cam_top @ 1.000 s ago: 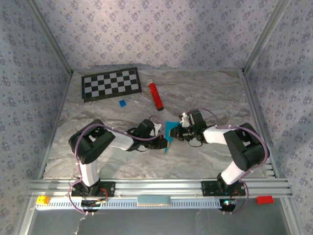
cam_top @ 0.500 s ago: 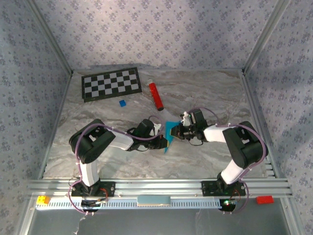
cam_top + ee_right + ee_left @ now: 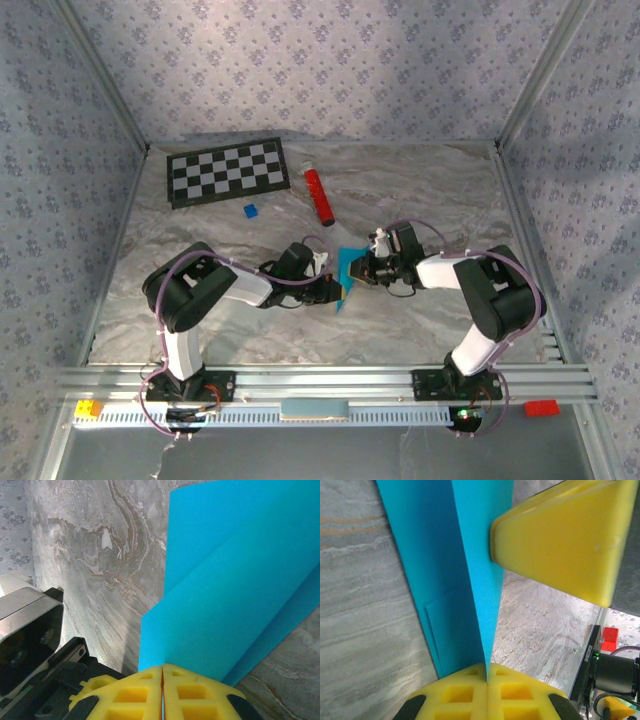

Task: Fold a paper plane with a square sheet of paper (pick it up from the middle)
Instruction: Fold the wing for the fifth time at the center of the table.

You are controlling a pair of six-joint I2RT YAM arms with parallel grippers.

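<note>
The square sheet of paper [image 3: 348, 268] is bright cyan and folded into layers, standing up off the table between the two grippers. My left gripper [image 3: 338, 290] is shut on its near lower edge. In the left wrist view the paper [image 3: 455, 570] runs up from my closed yellow pads [image 3: 486, 672]. My right gripper [image 3: 364, 270] is shut on the paper's right side. In the right wrist view the paper [image 3: 240, 580] rises from its closed pads [image 3: 162, 672]. The right gripper's yellow fingers [image 3: 560, 535] press the sheet from the right. I cannot make out a paper plane shape.
A red cylinder [image 3: 319, 195] lies behind the paper. A tiny dark-blue block [image 3: 250, 211] and a checkerboard [image 3: 227, 171] sit at the back left. On the front rail are a yellow brick [image 3: 87, 408] and a red brick [image 3: 541, 407].
My right gripper has shifted slightly left and back with the paper in it. The left arm has stayed still.
</note>
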